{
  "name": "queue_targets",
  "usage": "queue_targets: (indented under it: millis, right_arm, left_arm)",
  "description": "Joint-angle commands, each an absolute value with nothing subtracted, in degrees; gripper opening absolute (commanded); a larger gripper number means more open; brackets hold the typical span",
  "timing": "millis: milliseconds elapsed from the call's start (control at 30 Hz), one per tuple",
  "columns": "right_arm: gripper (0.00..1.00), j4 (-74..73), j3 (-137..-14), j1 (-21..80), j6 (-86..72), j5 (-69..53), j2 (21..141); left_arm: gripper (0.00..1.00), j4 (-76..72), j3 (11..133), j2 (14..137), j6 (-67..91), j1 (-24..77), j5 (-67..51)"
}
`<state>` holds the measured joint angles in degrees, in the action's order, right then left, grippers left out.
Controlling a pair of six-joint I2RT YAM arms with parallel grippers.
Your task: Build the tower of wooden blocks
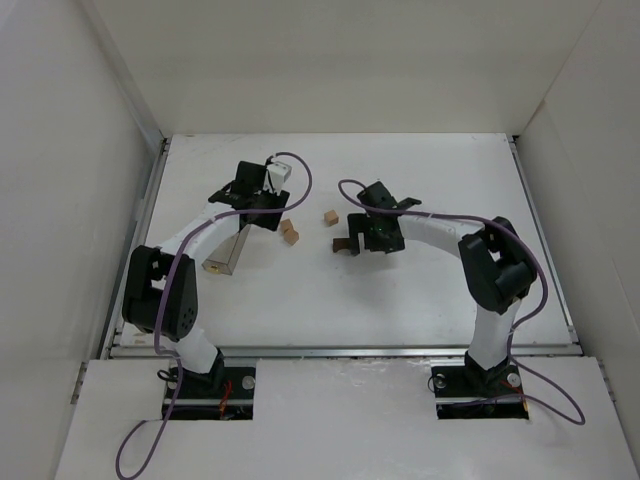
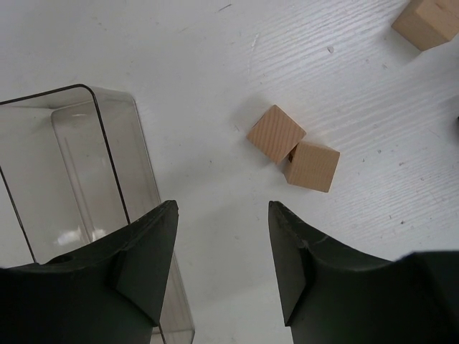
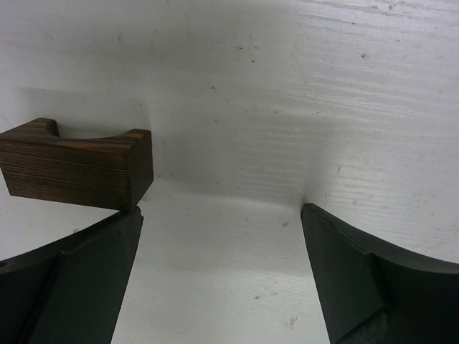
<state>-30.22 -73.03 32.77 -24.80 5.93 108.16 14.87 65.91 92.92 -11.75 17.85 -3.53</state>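
Two light tan cubes (image 2: 277,134) (image 2: 312,166) lie touching each other on the white table, just beyond my left gripper (image 2: 222,208). It is open, with only bare table between its fingers. A third tan cube (image 2: 430,21) sits farther off; from above it is the cube (image 1: 329,216) between the two grippers. The dark brown arch piece (image 3: 75,165) lies on its side against the tip of my right gripper's left finger (image 3: 93,272), outside the jaws. My right gripper (image 3: 222,211) is wide open and holds nothing.
A long clear plastic box (image 2: 72,165) lies on the table at the left, partly under my left gripper's left finger; from above, the box (image 1: 228,255) runs toward the left arm. White walls enclose the table on three sides.
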Motion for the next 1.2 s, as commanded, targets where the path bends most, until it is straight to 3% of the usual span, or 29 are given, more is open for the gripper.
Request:
queue_targets:
  millis: [0, 267, 533, 1167]
  right_arm:
    - [0.97, -28.93, -74.02, 34.18, -22.42, 4.49, 106.62]
    - [0.99, -22.59, -68.47, 34.72, -17.23, -2.72, 94.15]
    - [0.99, -23.2, -71.37, 34.19, -17.23, -2.72, 93.52]
    - [0.99, -22.68, -68.9, 34.19, -17.75, -2.64, 91.76]
  left_arm:
    - [0.5, 14.14, 67.23, 92.9, -11.95, 17.49, -3.6]
    - [0.49, 17.75, 75.3, 99.12, -12.31, 18.54, -7.38]
    - [0.49, 22.41, 86.04, 109.77, -6.68, 20.56, -5.46]
    - [0.47, 23.82, 79.54, 109.25, -19.86, 21.27, -2.29]
